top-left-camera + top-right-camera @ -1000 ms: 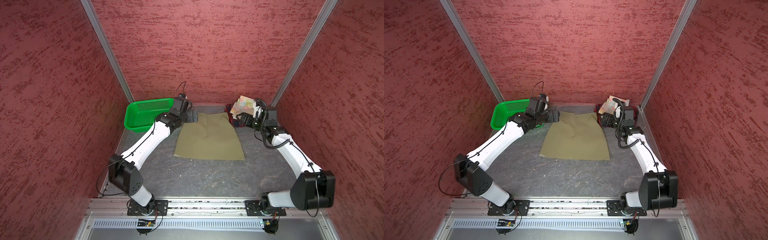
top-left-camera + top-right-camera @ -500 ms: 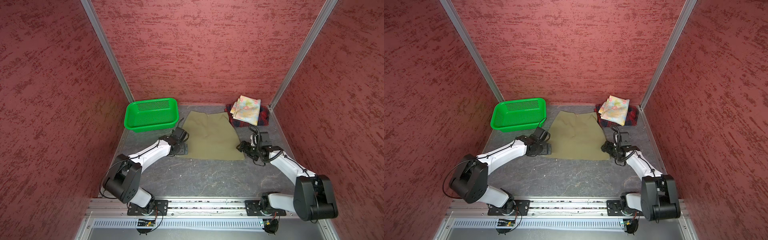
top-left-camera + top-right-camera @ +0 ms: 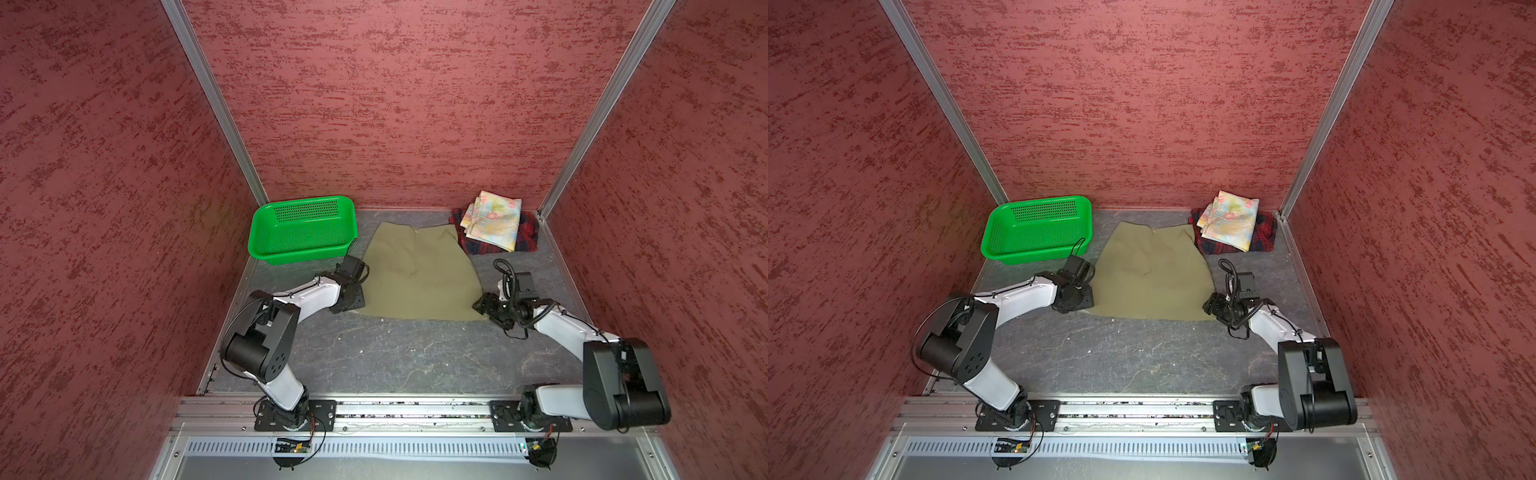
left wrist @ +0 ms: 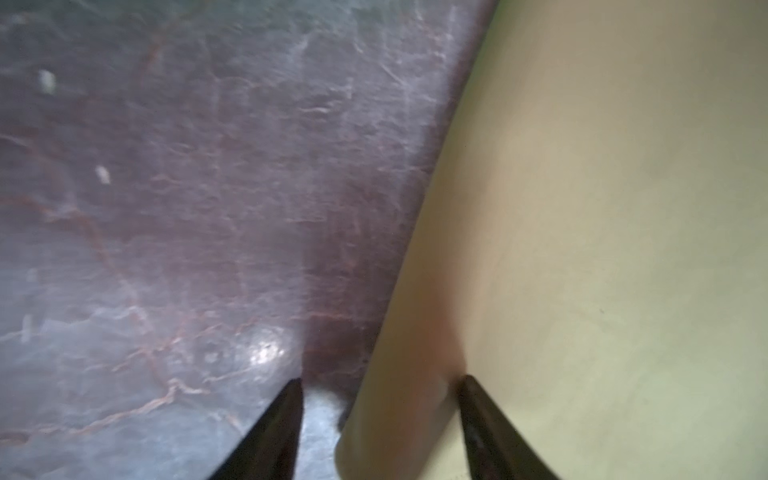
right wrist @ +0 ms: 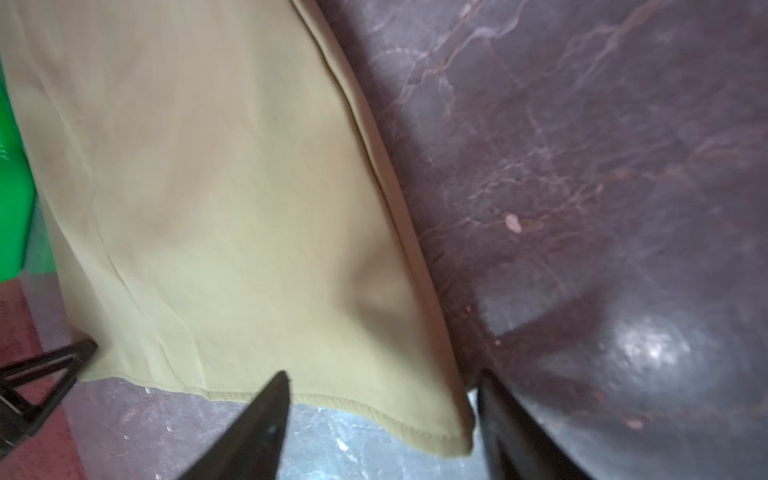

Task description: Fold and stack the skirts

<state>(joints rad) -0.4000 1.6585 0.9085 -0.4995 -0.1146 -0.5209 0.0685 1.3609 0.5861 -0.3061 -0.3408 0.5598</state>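
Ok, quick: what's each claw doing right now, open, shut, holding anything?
Left claw: open, astride a hem corner of the olive skirt, not yet clamped.
Right claw: open, astride the other hem corner, not yet clamped.

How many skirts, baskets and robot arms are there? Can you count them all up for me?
Skirts: 3 (olive skirt, flowery skirt, plaid skirt)
Baskets: 1 (green basket)
Robot arms: 2 (left arm, right arm)
Total: 6
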